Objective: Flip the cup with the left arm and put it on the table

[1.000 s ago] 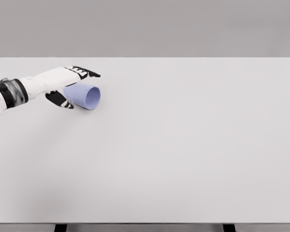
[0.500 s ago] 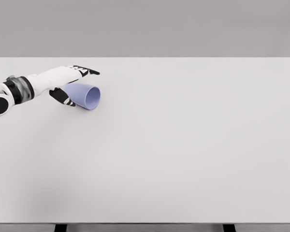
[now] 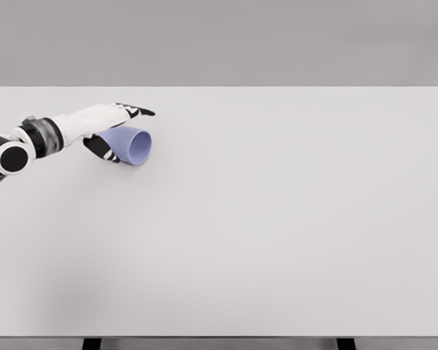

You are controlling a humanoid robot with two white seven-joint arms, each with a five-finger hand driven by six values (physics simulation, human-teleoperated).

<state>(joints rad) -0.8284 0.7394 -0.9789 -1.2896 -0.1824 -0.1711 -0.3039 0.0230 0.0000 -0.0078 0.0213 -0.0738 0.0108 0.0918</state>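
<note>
A pale blue cup (image 3: 130, 145) lies on its side on the white table (image 3: 277, 219), at the far left, its open mouth facing right and toward me. My left hand (image 3: 120, 131) reaches in from the left and straddles the cup's closed end. The fingers (image 3: 135, 111) stretch out over the top of the cup and the thumb (image 3: 101, 149) sits below on the near side. The fingers are spread and not closed on the cup. The right arm does not show.
The table's far edge (image 3: 219, 87) runs just behind the hand, against a plain grey wall. The near edge (image 3: 219, 336) lies at the bottom of the picture.
My left arm has slid right, with more of the forearm and elbow joint in view. The thumb has moved closer under the cup. The cup has stayed where it was.
</note>
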